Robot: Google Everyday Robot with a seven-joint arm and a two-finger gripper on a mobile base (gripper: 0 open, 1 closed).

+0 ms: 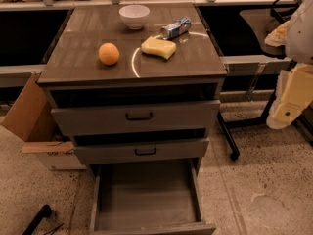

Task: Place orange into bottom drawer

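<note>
The orange (109, 53) sits on the left part of the cabinet top (88, 65), apart from the other items. The bottom drawer (146, 195) is pulled wide open below the two upper drawers, and its flat grey floor holds nothing. My gripper (286, 109) hangs at the far right edge of the view, off the side of the cabinet and well away from the orange, higher than the cabinet top. It holds nothing that I can see.
A white bowl (134, 15), a yellow sponge (158, 47) and a tipped can (175, 28) lie on the cabinet top. The top drawer (137, 115) and middle drawer (142, 151) stand slightly ajar. A cardboard box (34, 126) is at the left, a chair base (234, 153) at the right.
</note>
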